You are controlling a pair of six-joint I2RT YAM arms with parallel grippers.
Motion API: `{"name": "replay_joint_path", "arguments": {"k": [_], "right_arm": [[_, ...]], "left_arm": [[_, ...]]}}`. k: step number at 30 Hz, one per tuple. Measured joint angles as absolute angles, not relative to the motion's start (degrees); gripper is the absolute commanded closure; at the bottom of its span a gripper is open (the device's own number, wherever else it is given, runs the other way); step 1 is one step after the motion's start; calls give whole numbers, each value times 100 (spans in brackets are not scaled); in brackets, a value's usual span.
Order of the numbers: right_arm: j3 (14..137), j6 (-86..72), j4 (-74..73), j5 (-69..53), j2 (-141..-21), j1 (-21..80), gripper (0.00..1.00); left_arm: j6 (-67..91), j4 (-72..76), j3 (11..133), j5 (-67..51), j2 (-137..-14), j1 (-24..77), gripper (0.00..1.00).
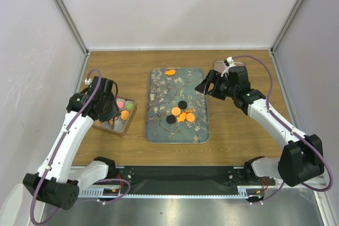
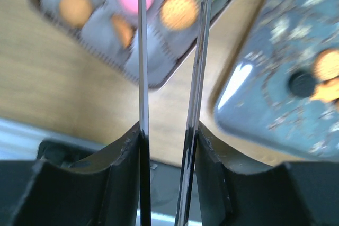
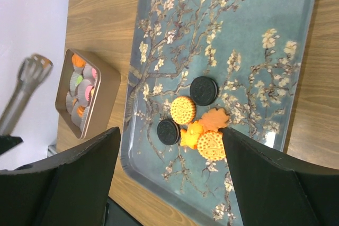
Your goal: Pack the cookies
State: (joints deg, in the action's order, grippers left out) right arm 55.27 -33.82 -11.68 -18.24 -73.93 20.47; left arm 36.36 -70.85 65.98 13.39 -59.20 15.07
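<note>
**Tongs (image 2: 142, 78) above the box (image 1: 131, 116), loose cookies (image 1: 181, 115) on the tray (image 1: 159, 86)**

The left gripper (image 2: 168, 149) is clamped on the tongs, blades slightly apart over the box at left, where more cookies sit in paper cups (image 2: 98, 22). The tips run off frame, so their contents are unclear. The right gripper (image 1: 205, 87), fingers wide apart, hovers at the tray's upper right. Orange and black cookies cluster lower centre, and one orange piece (image 1: 170, 72) lies at the top edge.
</note>
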Motion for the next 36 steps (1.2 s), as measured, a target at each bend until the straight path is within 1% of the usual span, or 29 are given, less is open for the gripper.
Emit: {"name": "replay_joint_path", "arguments": {"k": [8, 12, 16, 20, 25, 29, 32, 36], "right_arm": [[5527, -3306, -1219, -1608, -7393, 2045, 15], [5531, -3227, -1262, -1439, -7358, 2043, 15], [5771, -3127, -1623, -1302, -7279, 1914, 14], [6348, -3138, -2099, -1160, -7140, 1551, 14], [7299, -3146, -2847, -687, -6602, 1323, 14], [7915, -3142, -3284, -189, -6005, 1297, 13], [8121, -3142, -3544, 150, -5616, 1271, 12], [8147, -3135, -3955, 558, -5266, 1260, 12]], "left_arm": [[3437, -5979, 7240, 1339, -6735, 1826, 55], [3393, -5411, 7365, 1326, -7102, 2316, 55], [3398, -4971, 7481, 1367, -7634, 3109, 53], [3404, -4414, 7852, 1352, -8381, 3990, 53], [3400, -3632, 8357, 1295, -9351, 4943, 50], [3330, -3085, 9100, 1284, -10403, 5739, 50], [3214, -2742, 9614, 1166, -11159, 6296, 49], [3074, -2368, 9994, 978, -11955, 6814, 48]]}}
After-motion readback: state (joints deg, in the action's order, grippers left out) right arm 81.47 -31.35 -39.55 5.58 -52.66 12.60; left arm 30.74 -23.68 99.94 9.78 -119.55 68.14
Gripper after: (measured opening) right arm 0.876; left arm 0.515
